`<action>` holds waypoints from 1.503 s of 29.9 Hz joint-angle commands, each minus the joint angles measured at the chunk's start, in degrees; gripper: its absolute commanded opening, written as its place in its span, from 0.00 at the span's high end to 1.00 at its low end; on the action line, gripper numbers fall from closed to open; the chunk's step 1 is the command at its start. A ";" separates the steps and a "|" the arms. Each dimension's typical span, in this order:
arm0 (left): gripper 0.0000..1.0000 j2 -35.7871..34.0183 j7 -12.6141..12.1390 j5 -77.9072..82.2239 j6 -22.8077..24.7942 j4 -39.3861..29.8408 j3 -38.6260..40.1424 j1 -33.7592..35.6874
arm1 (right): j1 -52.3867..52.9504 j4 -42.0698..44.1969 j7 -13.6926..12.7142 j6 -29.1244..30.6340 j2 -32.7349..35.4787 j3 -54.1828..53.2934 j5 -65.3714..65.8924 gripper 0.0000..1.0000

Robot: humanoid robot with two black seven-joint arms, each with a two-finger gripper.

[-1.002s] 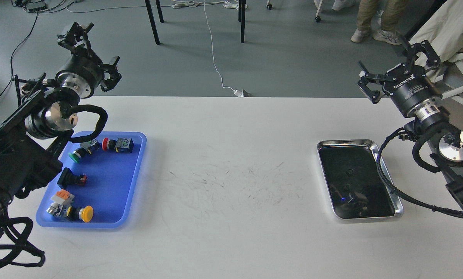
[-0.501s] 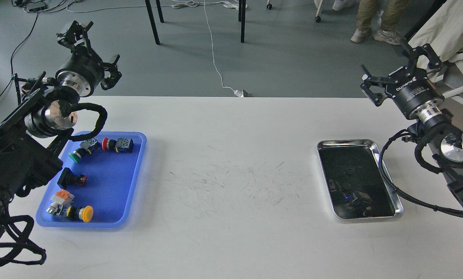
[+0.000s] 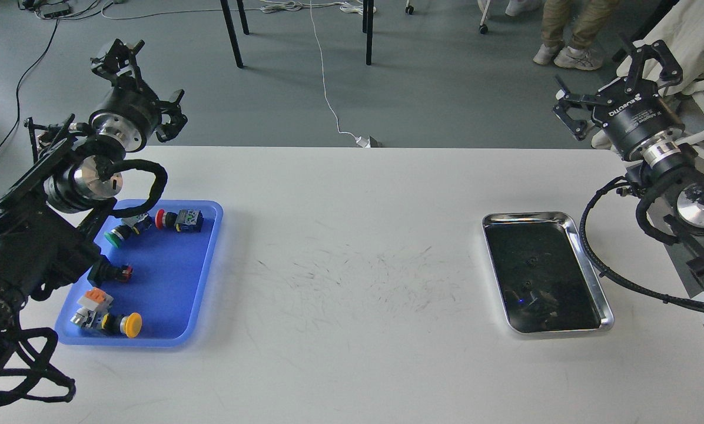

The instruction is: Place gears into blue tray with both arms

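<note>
Overhead, left gripper (image 3: 142, 76) and right gripper (image 3: 617, 79) are hanging spread wide, empty — nothing is sitting in steel tray (image 3: 587, 259), well apart from blue tray (image 3: 169, 282).

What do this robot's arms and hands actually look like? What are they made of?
Both arms are black, built of thick round segments, with shiny silver rings at the wrists. Ribbed black cable loops hang beside each. The left hand and right hand are black, skeletal two-finger claws. The right one's barrel carries white lettering.
</note>
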State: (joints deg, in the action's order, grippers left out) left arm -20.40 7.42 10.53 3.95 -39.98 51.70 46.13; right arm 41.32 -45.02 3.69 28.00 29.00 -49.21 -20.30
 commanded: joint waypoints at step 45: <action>0.02 -1.39 1.28 0.19 -1.75 -1.50 0.42 0.01 | 48.94 -27.05 -6.76 -2.07 16.62 90.61 65.83 0.02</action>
State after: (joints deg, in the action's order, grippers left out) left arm -21.52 8.28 10.76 2.19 -41.51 52.04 46.18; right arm 92.36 -72.10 -3.05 27.52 45.81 40.49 43.24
